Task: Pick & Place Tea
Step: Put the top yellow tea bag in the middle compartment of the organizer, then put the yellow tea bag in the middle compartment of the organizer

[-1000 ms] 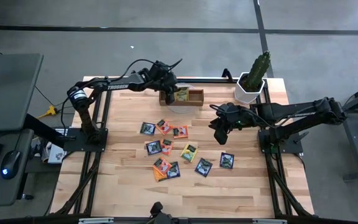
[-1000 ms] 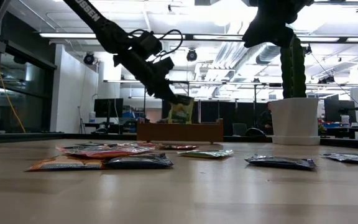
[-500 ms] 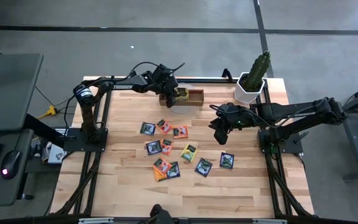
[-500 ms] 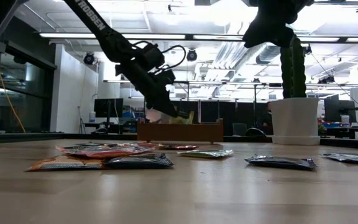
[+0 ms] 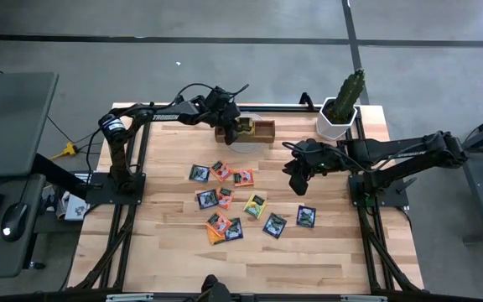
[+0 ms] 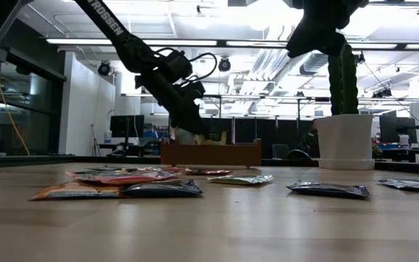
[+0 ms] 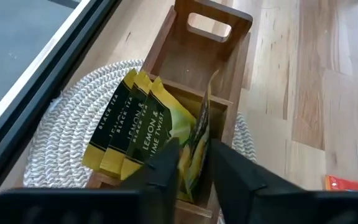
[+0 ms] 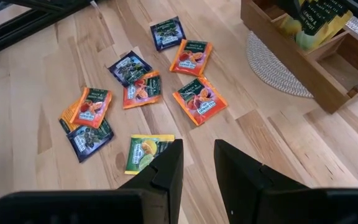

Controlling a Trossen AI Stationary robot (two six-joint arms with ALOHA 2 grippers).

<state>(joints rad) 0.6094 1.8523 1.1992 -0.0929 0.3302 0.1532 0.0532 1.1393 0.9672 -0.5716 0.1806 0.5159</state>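
My left gripper (image 7: 191, 155) is open at the brown wooden tray (image 5: 262, 130), its fingers reaching down into the tray's middle compartment. A yellow-green tea sachet (image 7: 199, 140) stands on edge between the two fingers, with a gap showing beside it. More yellow-green sachets (image 7: 132, 127) lean in the same compartment. Several orange, dark and yellow-green sachets (image 5: 233, 201) lie flat on the table's middle. My right gripper (image 5: 294, 180) hangs open above the table to their right, with nothing between its fingers (image 8: 197, 155).
The tray sits on a round white woven mat (image 7: 61, 124) near the table's far edge. A cactus in a white pot (image 5: 339, 116) stands at the far right corner. Bare wood lies along the near edge (image 5: 250, 268).
My left gripper has gone down toward the tray with the yellow-green sachet and rolled a little. The sachet stood upright above the tray's rim a second ago. It now sits low in the middle compartment, barely showing over the rim.
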